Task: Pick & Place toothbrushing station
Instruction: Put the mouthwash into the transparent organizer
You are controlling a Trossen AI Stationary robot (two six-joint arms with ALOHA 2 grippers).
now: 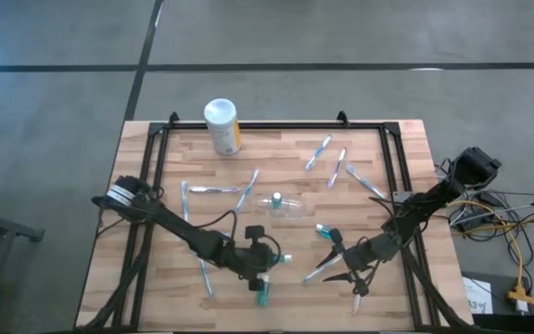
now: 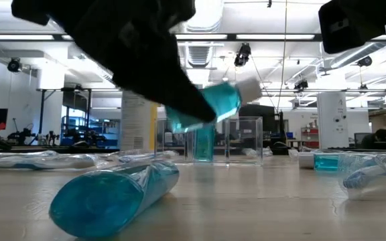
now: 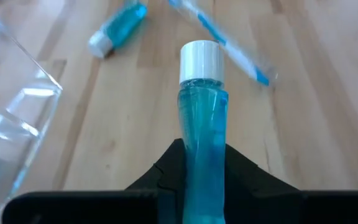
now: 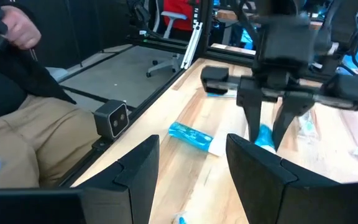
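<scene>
My left gripper point(image 1: 269, 263) hangs over the table's near middle, shut on a teal tube point(image 3: 202, 118) with a white cap point(image 3: 201, 60). A second teal tube point(image 2: 112, 194) lies on the boards just below it, and a third point(image 1: 325, 230) lies to the right. The clear cup point(image 1: 287, 208) stands upright mid-table with a teal tube inside. Thin white-and-blue toothbrushes point(image 1: 338, 167) lie scattered on the wood. My right gripper point(image 1: 346, 269) hovers open at the near right, nothing between its fingers point(image 4: 135, 168). My left gripper pinches the tube's body point(image 3: 201, 146) between its two fingers, back from the cap. The fingers slant down from the table's left and lie along the tube, whose cap points away from them. The tube is lifted clear of the table, tilted cap-up point(image 2: 246, 87).
A white canister with a yellow label point(image 1: 222, 125) stands at the far edge. Black frame rails point(image 1: 160, 158) run along the table's sides. A person in tan trousers point(image 4: 36, 149) sits beyond the table's edge.
</scene>
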